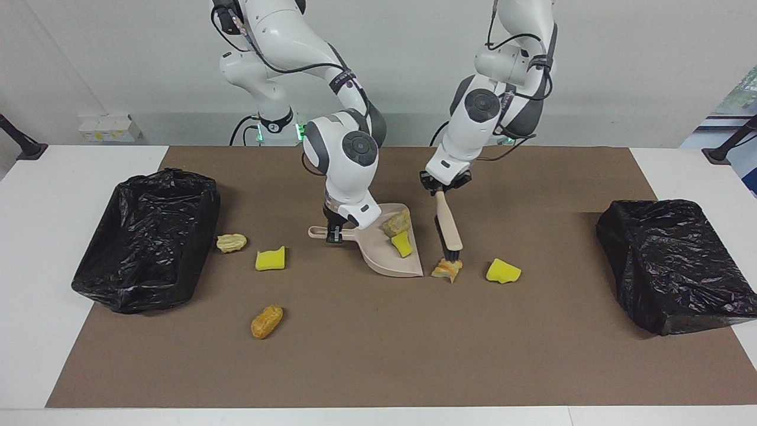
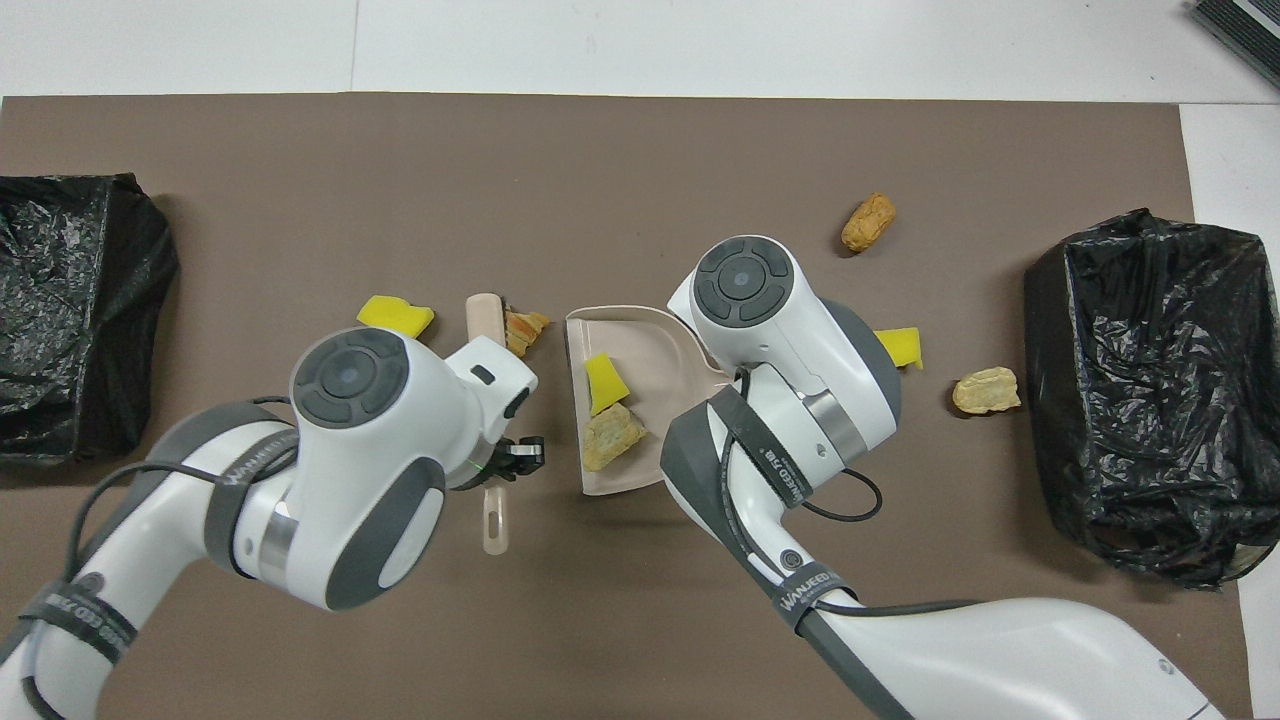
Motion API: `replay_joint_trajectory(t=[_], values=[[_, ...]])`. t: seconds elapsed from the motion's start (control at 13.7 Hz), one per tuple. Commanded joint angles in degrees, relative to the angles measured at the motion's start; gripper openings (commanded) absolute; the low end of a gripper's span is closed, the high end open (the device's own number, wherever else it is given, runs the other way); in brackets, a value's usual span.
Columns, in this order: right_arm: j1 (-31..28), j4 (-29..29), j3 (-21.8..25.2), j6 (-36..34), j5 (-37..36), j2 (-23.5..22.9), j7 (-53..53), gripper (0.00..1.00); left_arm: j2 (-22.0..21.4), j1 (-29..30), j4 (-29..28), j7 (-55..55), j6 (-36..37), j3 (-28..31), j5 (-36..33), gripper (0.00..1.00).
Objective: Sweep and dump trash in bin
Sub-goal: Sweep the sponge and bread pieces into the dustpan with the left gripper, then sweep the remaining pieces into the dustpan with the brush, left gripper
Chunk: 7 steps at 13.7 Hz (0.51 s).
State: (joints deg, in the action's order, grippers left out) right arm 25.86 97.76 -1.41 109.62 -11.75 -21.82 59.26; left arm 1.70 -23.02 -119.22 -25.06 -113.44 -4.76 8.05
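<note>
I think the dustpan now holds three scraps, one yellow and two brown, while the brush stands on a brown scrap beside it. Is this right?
Not quite. The dustpan holds two scraps: one yellow sponge chunk and one brown lump, as the overhead view shows. And the brush is held in the air, not standing on the brown scrap beside the pan.

A brown mat covers the white table; a white box sits at the wall.

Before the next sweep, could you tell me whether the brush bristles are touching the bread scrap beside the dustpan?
Not touching: in the facing view the brush bristles only overlap the bread scrap, as the brush is held in the air.
</note>
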Motion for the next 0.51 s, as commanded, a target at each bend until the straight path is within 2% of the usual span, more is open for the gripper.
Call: replay_joint_trajectory(t=[0.0, 0.15, 0.44], values=[[-0.4, 2.2, -0.3, 2.9, 1.8, 1.3, -3.8, 0.0, 2.4, 6.6, 4.2, 7.5, 3.8, -0.5, -5.5, 0.0], [-0.2, 2.5, -0.3, 2.7, 1.8, 1.4, -5.6, 0.0, 5.3, 11.5, 6.2, 12.9, 3.9, -0.5, -11.6, 0.0], [1.0, 2.5, -0.3, 0.5, 1.8, 1.4, -8.6, 0.0, 10.2, 18.2, 8.0, 25.6, 3.1, -0.5, -18.3, 0.0]])
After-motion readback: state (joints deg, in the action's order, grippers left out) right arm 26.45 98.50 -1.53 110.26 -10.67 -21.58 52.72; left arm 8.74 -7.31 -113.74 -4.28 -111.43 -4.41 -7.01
